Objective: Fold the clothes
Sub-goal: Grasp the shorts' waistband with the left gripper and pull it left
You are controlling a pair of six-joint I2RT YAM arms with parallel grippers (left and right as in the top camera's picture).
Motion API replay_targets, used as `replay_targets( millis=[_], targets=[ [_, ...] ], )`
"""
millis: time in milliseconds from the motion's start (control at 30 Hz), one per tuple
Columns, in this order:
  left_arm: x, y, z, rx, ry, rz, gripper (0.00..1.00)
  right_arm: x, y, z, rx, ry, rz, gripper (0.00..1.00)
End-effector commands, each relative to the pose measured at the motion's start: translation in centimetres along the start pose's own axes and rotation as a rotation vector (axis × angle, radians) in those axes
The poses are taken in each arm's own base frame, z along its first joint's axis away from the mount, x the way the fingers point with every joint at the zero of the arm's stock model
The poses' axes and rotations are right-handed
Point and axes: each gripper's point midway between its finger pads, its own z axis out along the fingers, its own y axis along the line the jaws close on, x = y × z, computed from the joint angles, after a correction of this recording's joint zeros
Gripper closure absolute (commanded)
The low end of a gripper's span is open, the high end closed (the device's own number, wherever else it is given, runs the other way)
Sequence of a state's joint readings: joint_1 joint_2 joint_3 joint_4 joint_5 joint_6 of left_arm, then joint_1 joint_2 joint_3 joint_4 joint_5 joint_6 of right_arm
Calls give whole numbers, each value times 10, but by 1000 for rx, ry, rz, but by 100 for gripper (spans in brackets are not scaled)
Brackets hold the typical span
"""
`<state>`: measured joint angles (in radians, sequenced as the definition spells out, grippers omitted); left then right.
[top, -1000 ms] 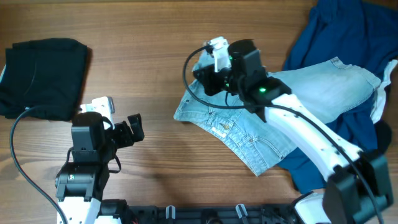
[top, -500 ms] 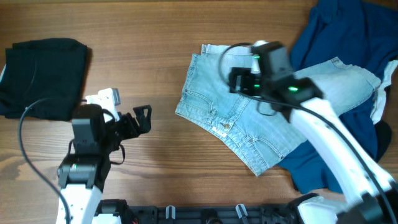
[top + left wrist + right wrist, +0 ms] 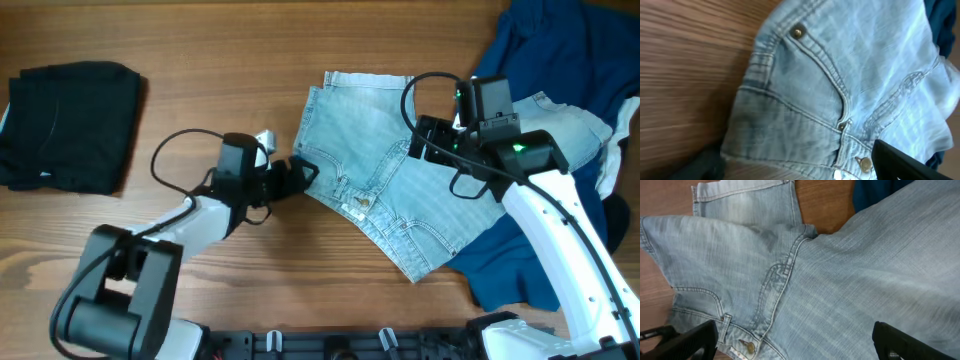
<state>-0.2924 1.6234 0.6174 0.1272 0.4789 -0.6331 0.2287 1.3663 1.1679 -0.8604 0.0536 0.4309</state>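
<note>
The clothes, pale-blue denim shorts (image 3: pixel 370 130), lie spread in the middle of the table, their right part on a dark-blue garment. My left gripper (image 3: pixel 303 170) is low at the shorts' left waistband edge, jaws open. In the left wrist view the denim (image 3: pixel 805 85) fills the right part of the frame, and the left gripper (image 3: pixel 795 160) straddles the waistband hem near a brass button. My right gripper (image 3: pixel 425 150) hovers open over the middle of the shorts. In the right wrist view the right gripper (image 3: pixel 795 335) has its fingers wide apart above the denim (image 3: pixel 855 270), holding nothing.
A folded black garment (image 3: pixel 70 125) lies at the far left. A big dark-blue garment (image 3: pixel 540 40) covers the right side, partly under the shorts, and shows at the top of the right wrist view (image 3: pixel 875 192). Bare wooden table (image 3: pixel 230 60) lies between.
My right gripper opened, let go of the shorts' upper left corner and moved right; that corner now lies flat. My left arm reached right to the waistband edge.
</note>
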Motion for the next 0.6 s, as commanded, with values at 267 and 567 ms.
replay_targets(
  millis=[267, 567],
  targets=[
    [7, 0, 20, -10, 8, 4, 91, -3, -3, -5, 16, -13, 18, 0],
    [-145, 38, -100, -7, -460, -104, 96, 0, -31, -5, 100, 11, 59, 0]
  ],
)
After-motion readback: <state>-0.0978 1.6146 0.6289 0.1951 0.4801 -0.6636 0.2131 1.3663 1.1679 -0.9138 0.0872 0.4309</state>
